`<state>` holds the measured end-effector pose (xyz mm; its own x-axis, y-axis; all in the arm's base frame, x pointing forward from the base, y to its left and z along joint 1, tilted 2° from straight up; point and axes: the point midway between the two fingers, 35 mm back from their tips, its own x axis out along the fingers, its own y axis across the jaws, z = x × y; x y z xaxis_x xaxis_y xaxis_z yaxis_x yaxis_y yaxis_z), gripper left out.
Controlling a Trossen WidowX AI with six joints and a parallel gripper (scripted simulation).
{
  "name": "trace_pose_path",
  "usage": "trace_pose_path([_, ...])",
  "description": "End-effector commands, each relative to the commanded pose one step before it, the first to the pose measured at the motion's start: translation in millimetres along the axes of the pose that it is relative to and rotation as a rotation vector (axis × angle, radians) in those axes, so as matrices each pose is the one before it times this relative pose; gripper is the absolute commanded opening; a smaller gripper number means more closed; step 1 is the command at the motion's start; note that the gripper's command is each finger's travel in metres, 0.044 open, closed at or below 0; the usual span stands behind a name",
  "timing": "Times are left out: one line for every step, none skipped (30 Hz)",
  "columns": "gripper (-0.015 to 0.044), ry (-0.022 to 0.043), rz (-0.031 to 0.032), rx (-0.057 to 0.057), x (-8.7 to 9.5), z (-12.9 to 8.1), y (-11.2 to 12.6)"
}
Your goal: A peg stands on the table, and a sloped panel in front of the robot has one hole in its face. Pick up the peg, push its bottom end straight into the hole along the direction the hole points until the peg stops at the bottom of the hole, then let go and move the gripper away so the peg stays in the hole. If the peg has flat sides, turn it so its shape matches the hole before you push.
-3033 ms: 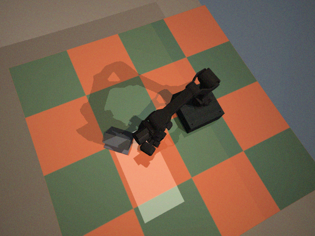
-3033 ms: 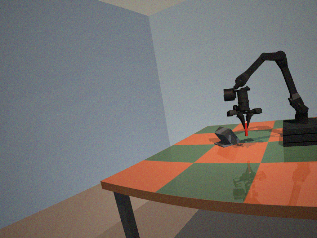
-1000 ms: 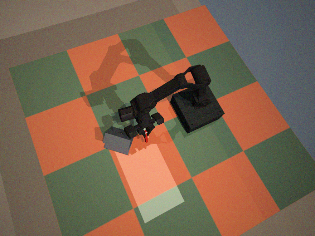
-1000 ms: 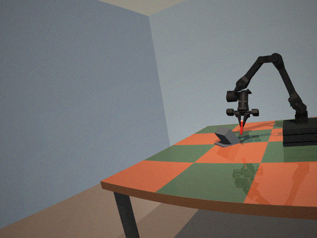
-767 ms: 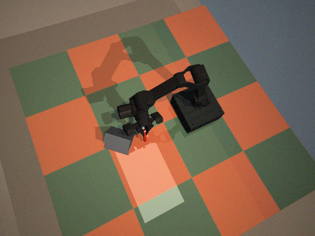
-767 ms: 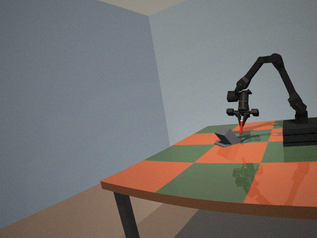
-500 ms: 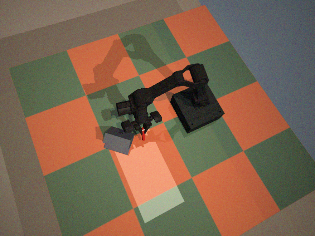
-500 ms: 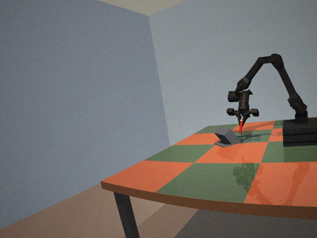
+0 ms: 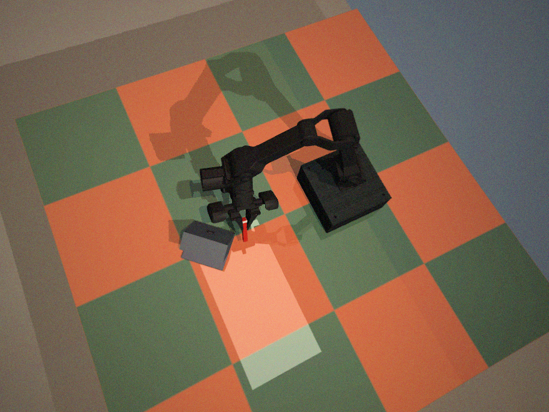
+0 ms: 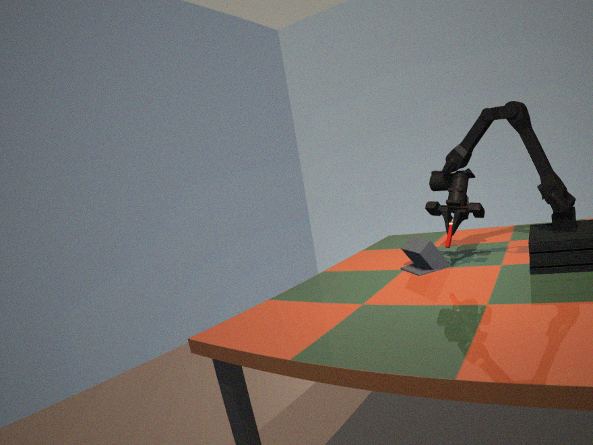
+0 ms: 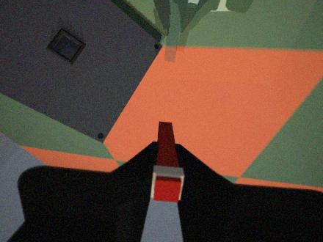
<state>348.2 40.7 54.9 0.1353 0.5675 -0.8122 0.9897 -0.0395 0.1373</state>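
A red square-section peg point(image 9: 244, 234) point(image 10: 448, 240) point(image 11: 167, 190) with a pale band near its top is held in the air, slightly tilted in the exterior view. My gripper point(image 9: 245, 227) point(image 10: 451, 230) point(image 11: 165, 148) is shut on it, and its lower end sticks out below the fingertips. The grey sloped panel point(image 9: 221, 236) point(image 10: 434, 255) point(image 11: 110, 75) stands beside the peg, to its left in all views. Its four-sided hole point(image 9: 210, 231) point(image 11: 66, 45) appears turned relative to the peg in the wrist view. The peg is outside it. The hole does not show in the exterior view.
The checkered orange and green table point(image 9: 151, 339) point(image 10: 415, 336) carries the panel and the arm's black base point(image 9: 347, 196) point(image 10: 561, 247). The arm arches from the base to the gripper. Two dark dots point(image 11: 156, 46) point(image 11: 100, 136) mark the panel's corners in the wrist view.
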Motion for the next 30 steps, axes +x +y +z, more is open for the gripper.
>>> trace_pose_path([0.0000,0.02017,0.01808,0.0349,-3.07,4.70,2.96])
trace_pose_path([0.0000,0.00338,0.00346,0.0061,-0.71,1.04,0.52])
trace_pose_path([0.0000,0.00338,0.00346,0.0061,-0.72,1.04,0.53])
trace_pose_path([0.0000,0.00339,0.00347,0.0061,-0.72,1.03,0.53])
trace_pose_path([0.0000,0.00340,0.00348,0.0061,-0.73,1.03,0.54])
trace_pose_path([0.0000,0.00340,0.00349,0.0061,-0.74,1.03,0.54])
trace_pose_path([0.0000,0.00341,0.00350,0.0061,-0.74,1.02,0.54])
trace_pose_path([0.0000,0.00341,0.00350,0.0060,-0.75,1.02,0.55])
trace_pose_path([0.0000,0.00342,0.00351,0.0060,-0.76,1.02,0.55])
trace_pose_path([0.0000,0.00342,0.00352,0.0060,-0.76,1.02,0.56])
trace_pose_path([0.0000,0.00343,0.00353,0.0060,-0.77,1.01,0.56])
trace_pose_path([0.0000,0.00344,0.00353,0.0060,-0.78,1.01,0.57])
trace_pose_path([0.0000,0.00344,0.00354,0.0060,-0.78,1.01,0.57])
trace_pose_path([0.0000,0.00345,0.00355,0.0060,-0.79,1.00,0.57])
trace_pose_path([0.0000,0.00346,0.00356,0.0060,-0.80,1.00,0.58])
trace_pose_path([0.0000,0.00346,0.00356,0.0059,-0.80,0.99,0.58])
trace_pose_path([0.0000,0.00347,0.00357,0.0059,-0.81,0.99,0.59])
trace_pose_path([0.0000,0.00347,0.00358,0.0059,-0.81,0.99,0.59])
trace_pose_path([0.0000,0.00348,0.00358,0.0059,-0.82,0.98,0.59])
trace_pose_path([0.0000,0.00349,0.00359,0.0059,-0.83,0.98,0.60])
trace_pose_path([0.0000,0.00349,0.00360,0.0059,-0.83,0.98,0.60])
trace_pose_path([0.0000,0.00350,0.00360,0.0059,-0.84,0.97,0.61])
trace_pose_path([0.0000,0.00351,0.00361,0.0058,-0.85,0.97,0.61])
trace_pose_path([0.0000,0.00351,0.00362,0.0058,-0.85,0.97,0.61])
trace_pose_path([0.0000,0.00352,0.00362,0.0058,-0.86,0.96,0.62])
trace_pose_path([0.0000,0.00353,0.00363,0.0058,-0.87,0.96,0.62])
trace_pose_path([0.0000,0.00353,0.00364,0.0058,-0.87,0.95,0.63])
trace_pose_path([0.0000,0.00354,0.00364,0.0058,-0.88,0.95,0.63])
trace_pose_path([0.0000,0.00355,0.00365,0.0058,-0.89,0.95,0.63])
trace_pose_path([0.0000,0.00355,0.00366,0.0057,-0.89,0.94,0.64])
